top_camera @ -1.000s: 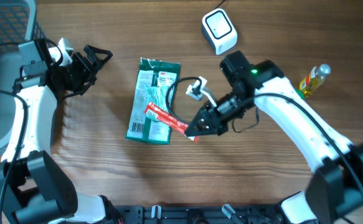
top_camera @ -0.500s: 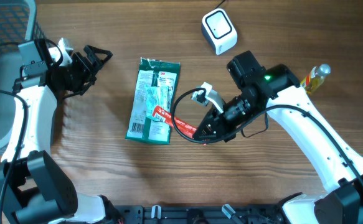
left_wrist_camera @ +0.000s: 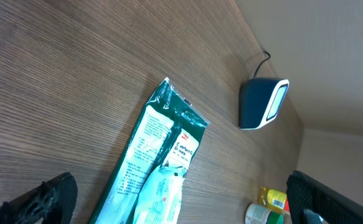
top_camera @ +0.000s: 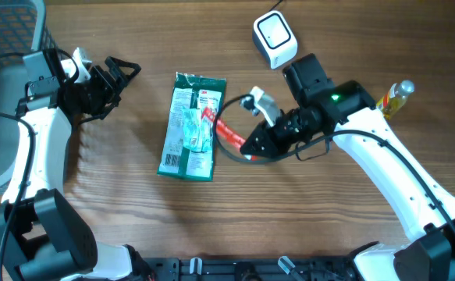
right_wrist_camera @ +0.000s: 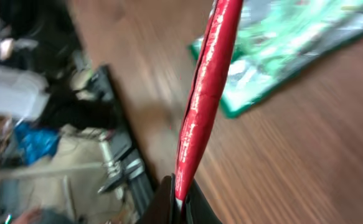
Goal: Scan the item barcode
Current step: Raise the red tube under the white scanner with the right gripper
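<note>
My right gripper (top_camera: 249, 147) clamps the slim red foil packet (top_camera: 225, 131); showing it to the white boxy scanner (top_camera: 275, 39) at one o'clock remains

We see a table (top_camera: 118, 218) of matt, grained wood. The green pack (top_camera: 182, 133) is glossy, crinkled plastic film; the red sachet (right_wrist_camera: 207, 87) shines like foil. The scanner (top_camera: 275, 39) is smooth white plastic, faintly glossy.

Brown wood table (top_camera: 133, 226), grain running L-R, fills overhead view. Grey mesh basket (top_camera: 5, 23) in upper-left corner. Black rail (top_camera: 211, 268) along btm edge. Left wrist view: plain beige wall (left_wrist_camera: 330, 50) upper right, past table edge. Even light, soft shadows.
</note>
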You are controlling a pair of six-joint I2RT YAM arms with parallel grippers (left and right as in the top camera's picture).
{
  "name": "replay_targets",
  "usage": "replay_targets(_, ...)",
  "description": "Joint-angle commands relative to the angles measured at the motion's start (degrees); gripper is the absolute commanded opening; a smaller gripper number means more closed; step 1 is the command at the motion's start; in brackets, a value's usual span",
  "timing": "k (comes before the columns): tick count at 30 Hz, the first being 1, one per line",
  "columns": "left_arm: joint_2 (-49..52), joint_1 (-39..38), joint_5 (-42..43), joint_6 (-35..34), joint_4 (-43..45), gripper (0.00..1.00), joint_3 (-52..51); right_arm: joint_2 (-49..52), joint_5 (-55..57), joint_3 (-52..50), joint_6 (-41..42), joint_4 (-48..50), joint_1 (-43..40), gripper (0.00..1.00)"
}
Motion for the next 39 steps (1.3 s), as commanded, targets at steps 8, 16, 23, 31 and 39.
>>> replay_targets(8,-0.7,0.7,-1.2,0.2,0.0,1.0,0.5,1.0,29.3,14.9,14.6,-4.3,0.0,0.04)
replay_targets(16,-0.7,0.7,-1.2,0.2,0.0,1.0,0.5,13.3,56.0,29.3,3.9,-3.7,0.0,0.04)
replay_targets(23,-0.7,0.7,-1.2,0.2,0.0,1.0,0.5,25.1,74.0,29.3,-4.1,13.0,0.0,0.04)
replay_targets(31,-0.7,0.7,-1.2,0.2,0.0,1.0,0.5,34.3,82.1,29.2,-12.5,23.2,0.0,0.04)
replay_targets(39,-0.7,0.7,-1.2,0.2,0.0,1.0,0.5,38.2,81.4,29.1,-16.4,22.3,0.0,0.05)
